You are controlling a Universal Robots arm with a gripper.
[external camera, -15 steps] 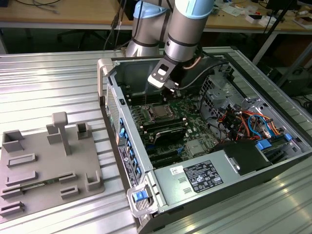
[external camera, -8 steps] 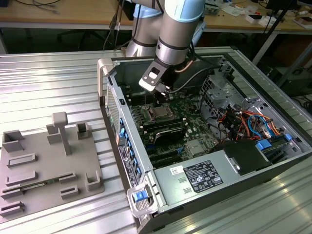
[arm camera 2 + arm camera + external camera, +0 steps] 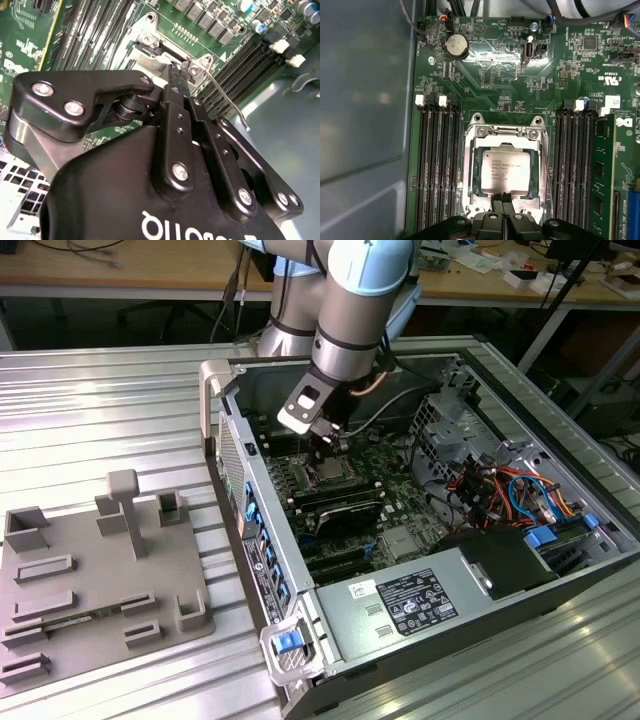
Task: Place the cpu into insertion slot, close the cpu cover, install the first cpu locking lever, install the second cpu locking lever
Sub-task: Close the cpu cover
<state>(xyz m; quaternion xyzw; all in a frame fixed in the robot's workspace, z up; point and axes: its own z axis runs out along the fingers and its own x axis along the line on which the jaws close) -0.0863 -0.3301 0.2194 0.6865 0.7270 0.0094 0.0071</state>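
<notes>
inventory, one moment inside the open computer case (image 3: 255, 510)

- gripper (image 3: 502, 196): mine, black, two-fingered. the fingers are drawn together with only a slit between them, and i see nothing held there. in the exterior view i hang low over the far edge of the socket assembly.
- cpu (image 3: 503, 169): silver-topped square lying flat in the insertion slot (image 3: 505, 131). it sits directly ahead of my tips, just beside them. in the exterior view it is on the near side of my fingers.
- insertion slot: set in the green motherboard (image 3: 490, 55), between two banks of long black memory slots (image 3: 437, 165).
- cpu cover (image 3: 475, 165): silver frame lying flat around the chip, whose top shows through the cut-out. i judge the cover to be down. my tips sit at its edge; i cannot tell whether they touch it.
- locking lever (image 3: 226, 97): thin silver wire. in the second wrist view its pivot end is just beside my fingertips. its long axis slants away from me across a memory bank, and its hooked free end stands off the board. i judge it unlatched. it is the part nearest to me.
- surroundings: ribbed metal table (image 3: 100, 410); grey fixture tray (image 3: 90, 580) at the exterior view's left, well apart from the case.
</notes>
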